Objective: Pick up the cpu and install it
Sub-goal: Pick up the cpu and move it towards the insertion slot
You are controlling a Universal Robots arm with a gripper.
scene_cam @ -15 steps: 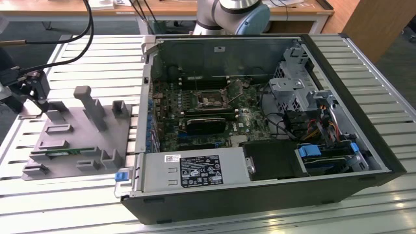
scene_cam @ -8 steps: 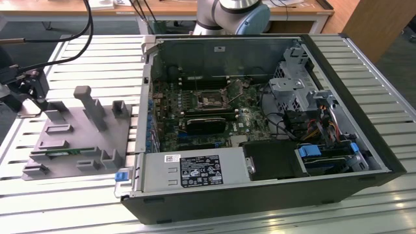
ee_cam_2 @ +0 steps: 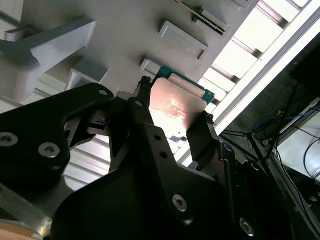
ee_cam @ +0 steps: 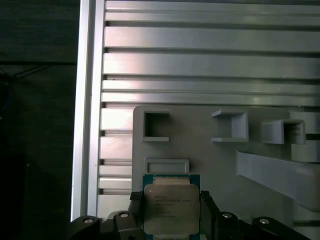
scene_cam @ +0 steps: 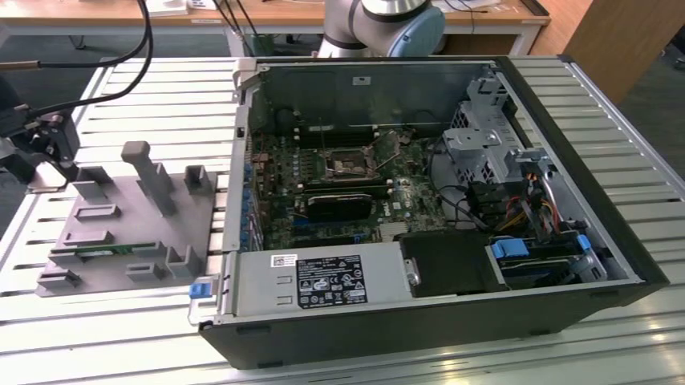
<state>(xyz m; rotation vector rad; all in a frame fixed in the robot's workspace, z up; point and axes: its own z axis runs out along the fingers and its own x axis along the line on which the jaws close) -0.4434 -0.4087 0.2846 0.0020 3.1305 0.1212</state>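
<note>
The cpu (ee_cam: 171, 209) is a flat square chip with a silver-grey top and a green rim. It sits between the two black fingers of my gripper (ee_cam: 171, 201), which press on its opposite sides. In the second wrist view the cpu (ee_cam_2: 176, 104) shows its shiny top, with a finger (ee_cam_2: 201, 134) against its edge, just over a corner of the grey holder tray (ee_cam_2: 125, 35). In the exterior view my gripper (scene_cam: 41, 151) is at the far left, beside the tray (scene_cam: 118, 210). The open socket (scene_cam: 348, 166) lies on the motherboard inside the computer case.
The open black computer case (scene_cam: 428, 216) lies on the slatted metal table (scene_cam: 86, 329), with cables and drive bays at the exterior view's right. A green memory stick (scene_cam: 102, 250) rests in the tray, which has upright grey posts (scene_cam: 144, 172). The arm's base (scene_cam: 386, 24) stands behind the case.
</note>
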